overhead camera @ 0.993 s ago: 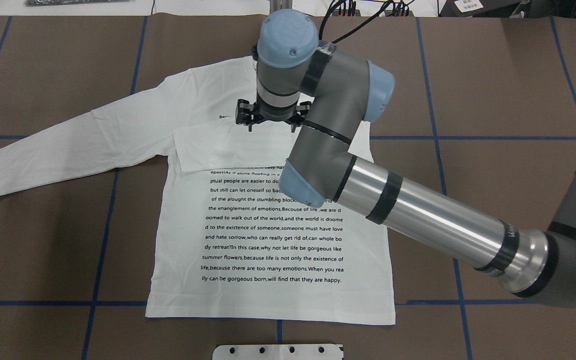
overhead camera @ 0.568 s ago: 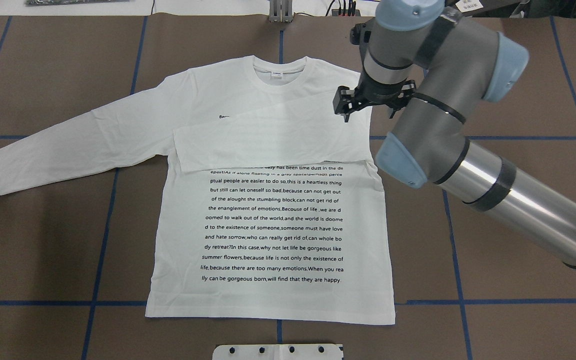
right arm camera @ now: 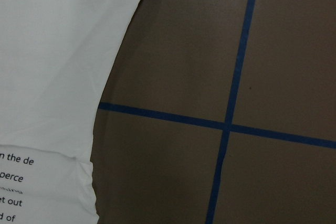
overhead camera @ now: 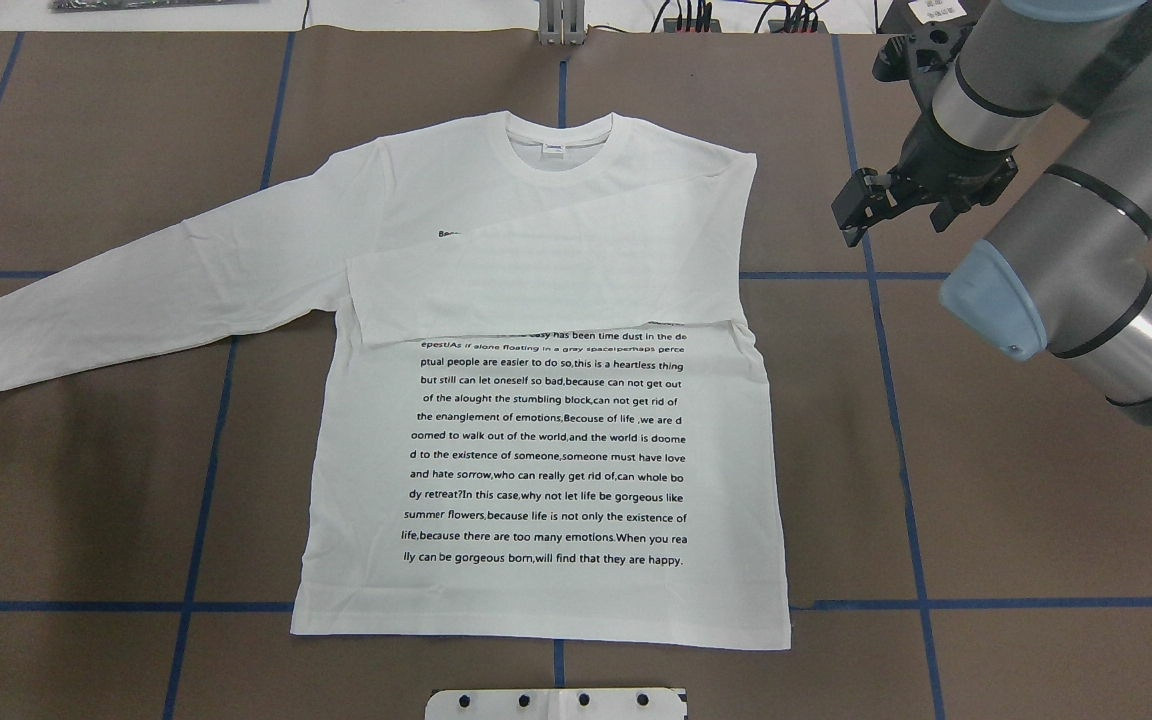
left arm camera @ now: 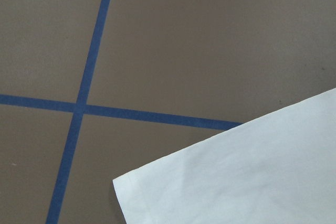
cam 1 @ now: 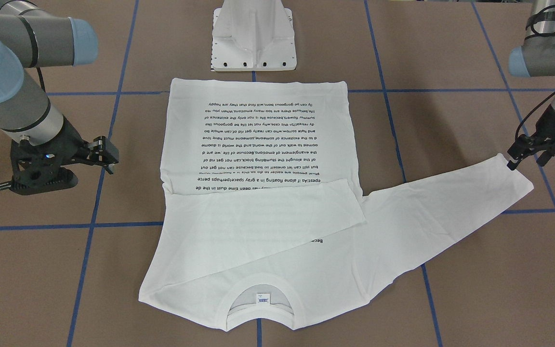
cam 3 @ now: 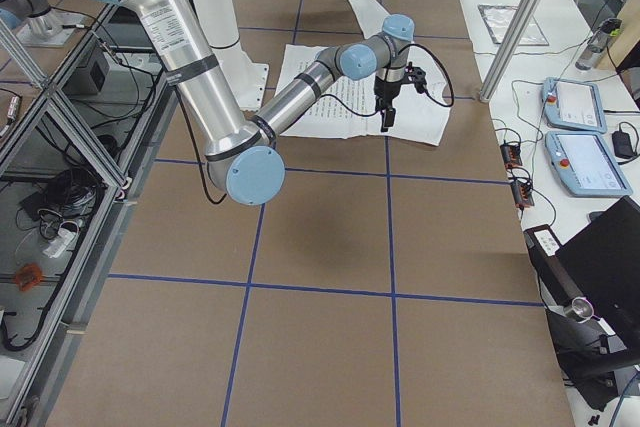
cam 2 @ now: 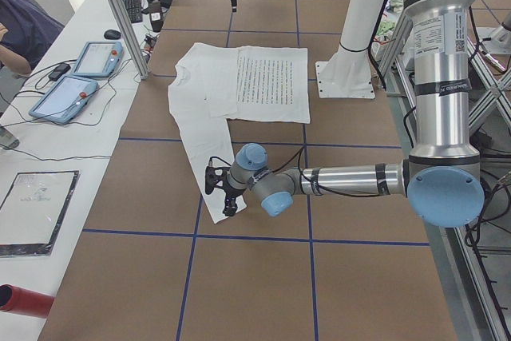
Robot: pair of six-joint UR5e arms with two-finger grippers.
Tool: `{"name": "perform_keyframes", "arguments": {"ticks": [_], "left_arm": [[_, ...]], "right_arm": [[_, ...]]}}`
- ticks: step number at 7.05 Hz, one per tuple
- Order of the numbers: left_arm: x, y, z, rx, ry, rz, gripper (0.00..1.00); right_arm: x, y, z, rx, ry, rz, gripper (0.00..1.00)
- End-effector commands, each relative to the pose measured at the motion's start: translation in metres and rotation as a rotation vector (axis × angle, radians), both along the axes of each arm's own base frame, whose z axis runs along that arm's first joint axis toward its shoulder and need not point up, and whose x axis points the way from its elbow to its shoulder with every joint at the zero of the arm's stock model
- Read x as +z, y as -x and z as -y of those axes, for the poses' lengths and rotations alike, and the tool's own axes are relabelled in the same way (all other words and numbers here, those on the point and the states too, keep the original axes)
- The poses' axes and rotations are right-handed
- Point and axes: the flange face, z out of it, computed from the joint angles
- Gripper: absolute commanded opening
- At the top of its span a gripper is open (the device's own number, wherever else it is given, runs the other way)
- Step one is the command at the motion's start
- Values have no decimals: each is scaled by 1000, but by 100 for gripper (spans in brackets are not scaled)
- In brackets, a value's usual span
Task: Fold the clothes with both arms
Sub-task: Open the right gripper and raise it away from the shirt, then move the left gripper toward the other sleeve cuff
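T-shirt, smooth white cloth, lies flat, one sleeve folded.

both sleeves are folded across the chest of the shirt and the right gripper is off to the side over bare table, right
Not quite: only one sleeve is folded across the chest of the shirt. The overhead view shows the other sleeve stretched out flat on the table. The right gripper is off to the side over bare table, as you said.
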Motion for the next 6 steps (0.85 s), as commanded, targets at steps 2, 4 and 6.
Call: {"name": "perform_keyframes", "arguments": {"ticks": [2, 4, 6], "left_arm": [[21, -19, 8, 69, 23, 12, 99], [36, -28, 11, 218, -15, 21, 99], [47, -32, 14, 323, -34, 73, 99]], "right_arm": [[13, -17, -18, -4, -10, 6, 100], [11, -18, -19, -3, -14, 9, 100], [7, -20, -22, -3, -22, 14, 100]]}}
